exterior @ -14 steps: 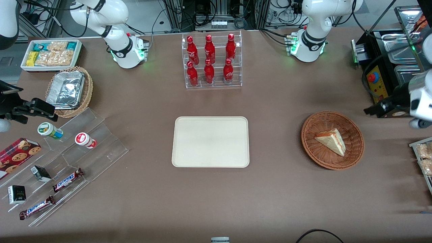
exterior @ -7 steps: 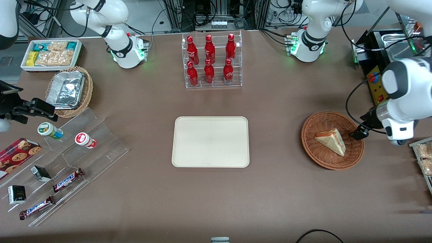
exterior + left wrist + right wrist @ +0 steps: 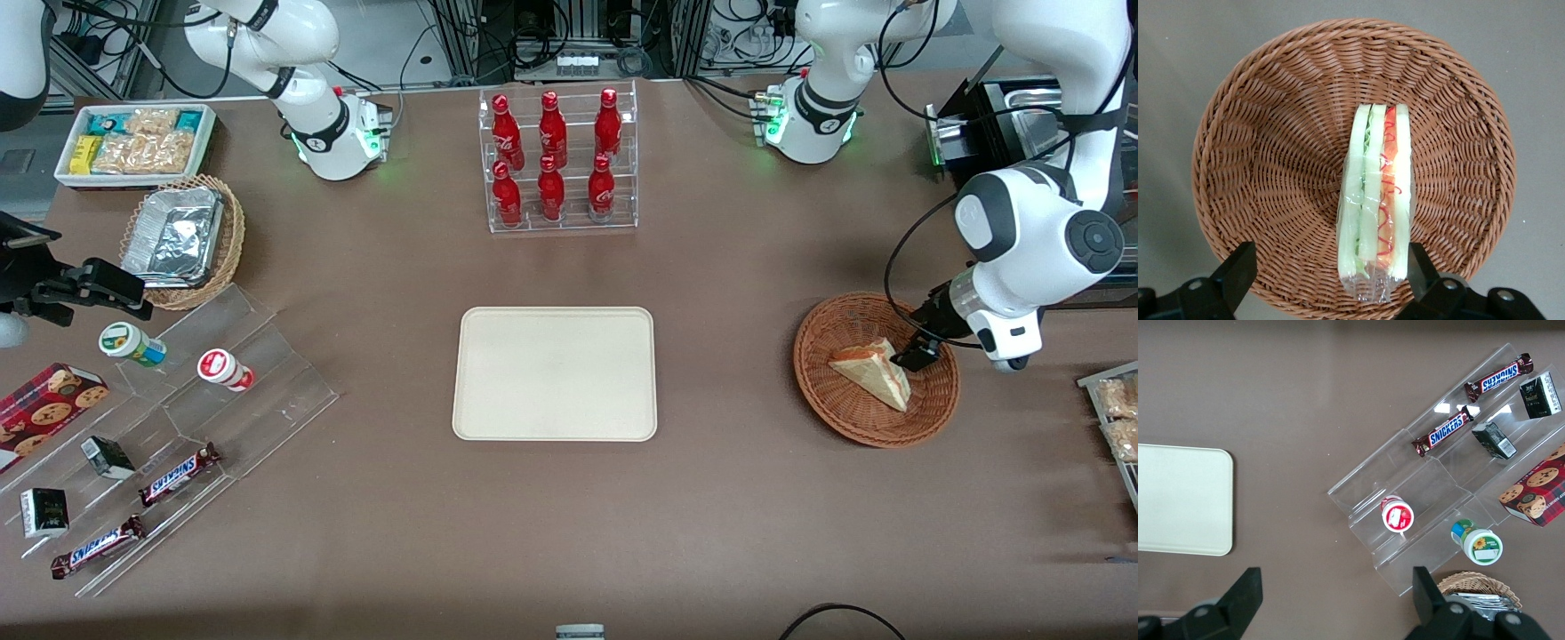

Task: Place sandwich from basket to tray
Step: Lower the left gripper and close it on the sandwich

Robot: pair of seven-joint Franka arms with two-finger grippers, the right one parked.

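The sandwich is a wrapped wedge lying in the reddish-brown wicker basket toward the working arm's end of the table. The cream tray lies flat and bare at the table's middle; it also shows in the right wrist view. My left gripper hovers over the basket's rim beside the sandwich. In the left wrist view the gripper is open. The sandwich shows its green and red layers, with its end between the fingers, close to one finger. The basket fills that view.
A clear rack of red bottles stands farther from the camera than the tray. A tan basket with foil containers, a white snack bin and an acrylic stand with snacks lie toward the parked arm's end. A black appliance stands near the working arm.
The left arm has swung in from the working arm's end of the table, and its gripper has come over the basket, next to the sandwich. The sandwich has not moved.
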